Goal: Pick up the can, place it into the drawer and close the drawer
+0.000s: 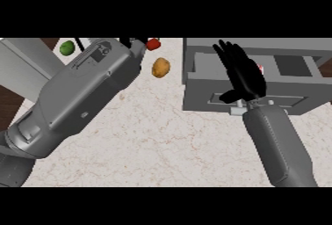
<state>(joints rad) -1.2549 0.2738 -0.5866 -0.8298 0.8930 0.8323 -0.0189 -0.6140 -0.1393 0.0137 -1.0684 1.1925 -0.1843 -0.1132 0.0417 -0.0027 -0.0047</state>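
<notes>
Right hand [243, 72]: black, fingers lying straight and released, stretching up over the open drawer [194, 94]; the thumb is sticking out to the left, near the drawer's front wall. The hand is grasping nothing that can be seen.

Can [260, 69]: only a small red and white sliver is peeking out at the right edge of the right hand, inside the drawer; the rest is lying hidden under the fingers. Whether the hand is touching it cannot be told. No writing on it can be read.

Drawer: grey, standing open at the upper right of the counter [156, 140]; its far side is being cut off by the view's top.

Left hand [135, 42]: mostly hidden behind its own large grey forearm at the upper left; only black fingertips are showing, so its state cannot be told.

Other items: a brown potato [160, 67] lying on the pale marbled counter beside the left forearm; a red item [153, 44] just next to the left fingertips; a green item [66, 47] at the top left.
</notes>
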